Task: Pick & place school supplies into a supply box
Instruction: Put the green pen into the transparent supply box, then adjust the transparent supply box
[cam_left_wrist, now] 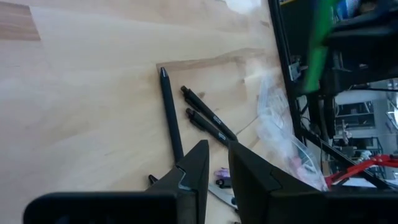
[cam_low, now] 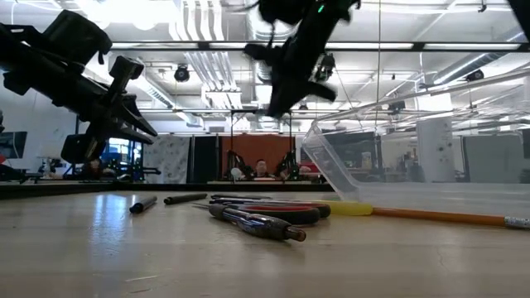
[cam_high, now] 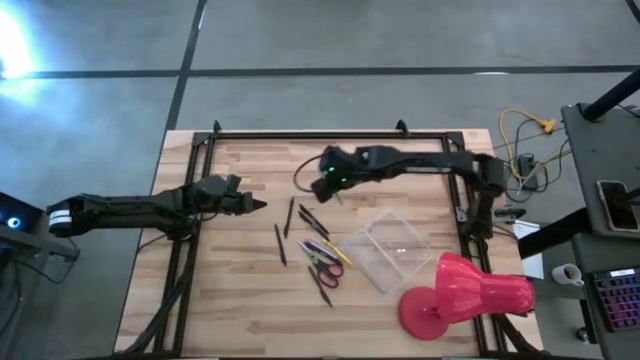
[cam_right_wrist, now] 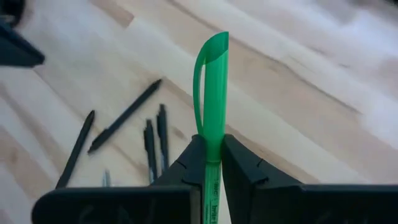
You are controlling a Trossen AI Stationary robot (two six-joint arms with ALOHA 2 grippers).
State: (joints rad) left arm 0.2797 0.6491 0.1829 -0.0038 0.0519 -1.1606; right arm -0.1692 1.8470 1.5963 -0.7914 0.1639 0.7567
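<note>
My right gripper [cam_high: 326, 180] hangs above the table's far middle, shut on a green pen [cam_right_wrist: 211, 81]. Below it, near the table's middle, several dark pens [cam_high: 288, 216] lie flat on the wood, with red-handled scissors [cam_high: 326, 268] and a yellow pencil [cam_high: 338, 252] beside them. The clear supply box [cam_high: 386, 250] stands on the table just right of them. My left gripper [cam_high: 252, 205] hovers left of the pens with its fingers close together and nothing between them. My right gripper pinches the green pen's barrel [cam_right_wrist: 212, 149] between its two fingers. The fingers slant downward from the table's right, and the pen runs along them. Its clipped cap end [cam_right_wrist: 215, 46] juts out past the fingertips. The pen is lifted clear of the table.
A large pink-red lamp-shaped object [cam_high: 465, 295] lies at the near right corner, next to the box. A black frame [cam_high: 330, 135] runs along the table's far and side edges. Bare wood shows at the near left [cam_high: 220, 300].
</note>
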